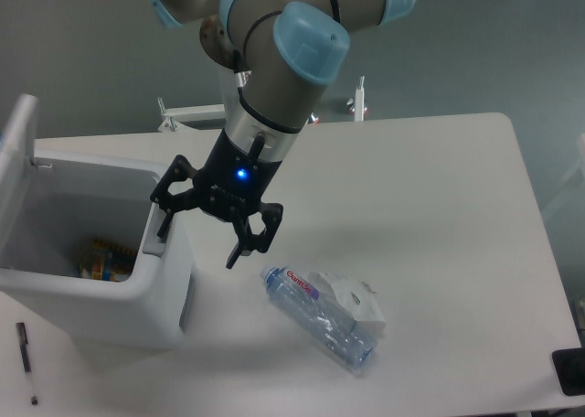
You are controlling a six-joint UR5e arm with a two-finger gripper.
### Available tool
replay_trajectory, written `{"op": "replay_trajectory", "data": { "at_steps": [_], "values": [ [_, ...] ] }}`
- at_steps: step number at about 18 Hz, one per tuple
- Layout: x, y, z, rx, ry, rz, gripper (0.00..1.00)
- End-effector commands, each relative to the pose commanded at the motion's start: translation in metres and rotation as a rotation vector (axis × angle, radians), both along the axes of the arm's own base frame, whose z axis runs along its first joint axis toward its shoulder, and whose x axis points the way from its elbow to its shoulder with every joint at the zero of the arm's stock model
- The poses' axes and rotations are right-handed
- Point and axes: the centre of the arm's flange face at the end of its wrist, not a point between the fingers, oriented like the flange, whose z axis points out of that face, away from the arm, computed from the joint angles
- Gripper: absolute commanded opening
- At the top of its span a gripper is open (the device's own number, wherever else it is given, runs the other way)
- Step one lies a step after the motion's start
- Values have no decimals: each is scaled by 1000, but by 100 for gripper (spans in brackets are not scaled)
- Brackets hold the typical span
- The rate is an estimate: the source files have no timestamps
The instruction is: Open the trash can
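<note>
The trash can (101, 303), a large white boxy bin, stands at the table's left with its lid (16, 170) swung up on the far left side. Its inside is exposed, and some colourful rubbish (101, 257) lies at the bottom. My gripper (199, 239) hangs open over the bin's right edge. Its left finger (163, 223) rests at the grey push-button tab (153, 243), while the right finger (239, 251) hangs beyond the bin's right wall, above the table. Nothing is held between the fingers.
A clear plastic bottle (315, 318) lies on the table right of the bin, with a crumpled white paper (352, 296) against it. A black pen (26, 362) lies at the front left. A black object (569, 371) sits at the front right corner.
</note>
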Motion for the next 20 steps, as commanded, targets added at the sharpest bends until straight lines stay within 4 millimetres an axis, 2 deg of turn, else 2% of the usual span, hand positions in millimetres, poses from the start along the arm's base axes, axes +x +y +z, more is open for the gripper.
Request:
{"op": "replay_trajectory", "data": {
  "at_steps": [4,7,8,11,14,17,20],
  "values": [
    [-5,5,9,30,29,0,100],
    [-17,6,20,58,59,9,100],
    [-30,3,19,58,63,27,100],
    [-91,-28,1,23,67,128,100],
    [-150,-59,-25,-91,175,180,100],
    [-188,-77,-52,-210,279,157,100],
    [-223,-82,-54,-212,300,172,100]
  ]
}}
